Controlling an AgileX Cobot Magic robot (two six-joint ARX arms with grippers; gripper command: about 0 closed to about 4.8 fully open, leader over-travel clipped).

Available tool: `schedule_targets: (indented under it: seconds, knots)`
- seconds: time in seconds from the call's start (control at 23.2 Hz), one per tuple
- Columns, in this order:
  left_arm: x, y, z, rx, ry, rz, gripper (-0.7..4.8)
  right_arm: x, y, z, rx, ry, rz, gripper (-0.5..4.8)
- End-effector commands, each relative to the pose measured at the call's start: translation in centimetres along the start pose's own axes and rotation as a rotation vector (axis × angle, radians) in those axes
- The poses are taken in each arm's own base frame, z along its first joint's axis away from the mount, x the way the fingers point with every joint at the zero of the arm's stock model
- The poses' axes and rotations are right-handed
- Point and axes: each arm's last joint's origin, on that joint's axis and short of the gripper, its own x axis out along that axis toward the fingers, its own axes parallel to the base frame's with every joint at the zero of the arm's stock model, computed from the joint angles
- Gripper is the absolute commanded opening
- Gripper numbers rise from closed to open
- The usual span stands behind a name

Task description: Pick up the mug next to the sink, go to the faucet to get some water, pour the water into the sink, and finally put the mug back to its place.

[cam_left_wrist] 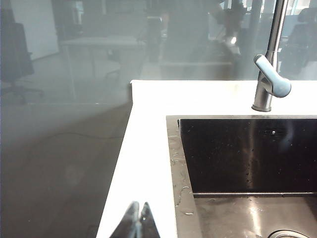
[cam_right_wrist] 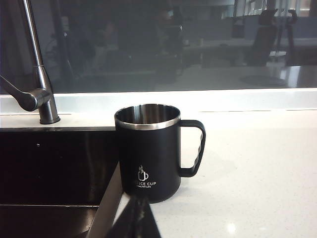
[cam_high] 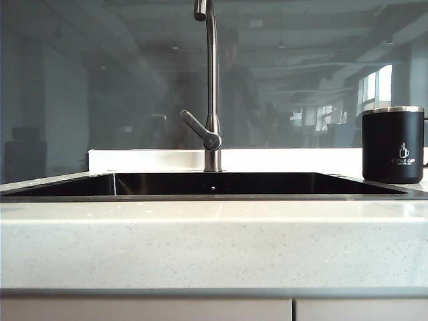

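The matte black mug with a silver rim stands upright on the white counter at the right of the sink. Neither arm shows in the exterior view. In the right wrist view the mug sits just past my right gripper, its handle turned away from the sink; the gripper is shut and holds nothing. The steel faucet rises behind the basin's middle. My left gripper is shut and empty over the counter strip beside the sink's other end, with the faucet far ahead.
A glossy grey glass backsplash runs behind the counter. A low white ledge lies at the faucet's base. The counter's front edge sits above cabinet fronts. Water drops lie on the sink rim.
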Motion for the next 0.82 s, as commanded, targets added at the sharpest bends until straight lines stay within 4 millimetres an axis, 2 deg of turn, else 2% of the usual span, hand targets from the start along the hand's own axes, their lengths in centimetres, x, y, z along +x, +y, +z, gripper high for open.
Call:
schedule_targets:
  seconds: [0.04,0.3,0.52,0.69,0.82]
  knots:
    - [0.0,0.0,0.3,0.004,-0.024,-0.003,-0.06,0.0,0.0,0.3,0.001,-0.023,-0.004,-0.01]
    - [0.0,0.0,0.3,0.004,-0.023,-0.003,-0.06,0.0,0.0,0.3,0.008,-0.024,-0.001,-0.01]
    - [0.0,0.0,0.6,-0.047,-0.058,-0.004,-0.06,-0.1,0.0,1.1,0.184,-0.084,0.008,-0.01]
    - [-0.3,0.0,2.3,-0.182,-0.225,-0.024,-0.06,0.1,-0.1,3.7,0.146,-0.117,-0.051,-0.01]
    - [0.0,0.0,3.2,-0.182,-0.233,-0.032,-0.06,1.9,-0.1,5.1,0.060,-0.067,-0.082,-0.01]
